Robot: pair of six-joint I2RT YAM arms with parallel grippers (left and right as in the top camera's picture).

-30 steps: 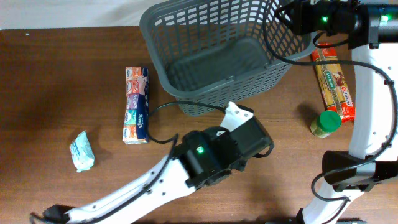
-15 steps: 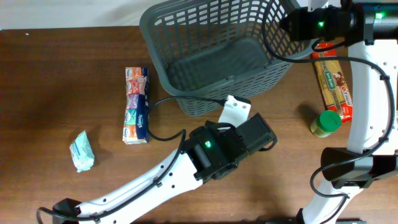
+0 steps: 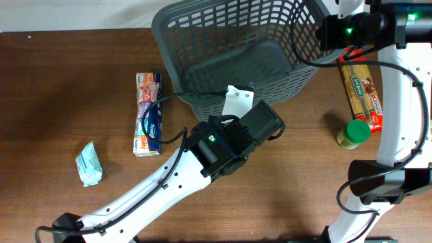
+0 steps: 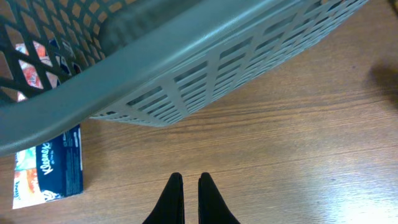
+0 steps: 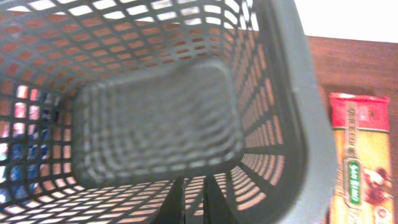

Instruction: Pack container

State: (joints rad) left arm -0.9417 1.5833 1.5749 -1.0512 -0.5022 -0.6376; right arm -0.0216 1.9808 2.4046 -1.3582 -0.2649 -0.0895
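Observation:
The container point(image 3: 270, 91), a large dark grey lattice basket, stands at the table's far middle, its solid bottom bare. My left gripper point(image 3: 237, 102) is just in front of its near wall. In the left wrist view the left gripper point(image 4: 191, 185) is shut with nothing in it, high over bare wood, and the basket's wall point(image 4: 205, 74) fills the view above. My right gripper point(image 3: 322, 30) is at the basket's right rim. In the right wrist view the right gripper point(image 5: 193, 194) is shut above the basket point(image 5: 155, 118), holding nothing I can see.
A long Kleenex tissue pack point(image 3: 148, 115) point(image 4: 46, 177) lies left of the basket. A small teal packet point(image 3: 88, 164) sits further left. A red pasta pack point(image 3: 362, 91) point(image 5: 360, 162) and a green-lidded jar point(image 3: 353, 133) are right of the basket.
My left arm has swung up and left, bringing its gripper against the basket's near wall, and its fingers have closed. The right gripper has shifted slightly right at the rim.

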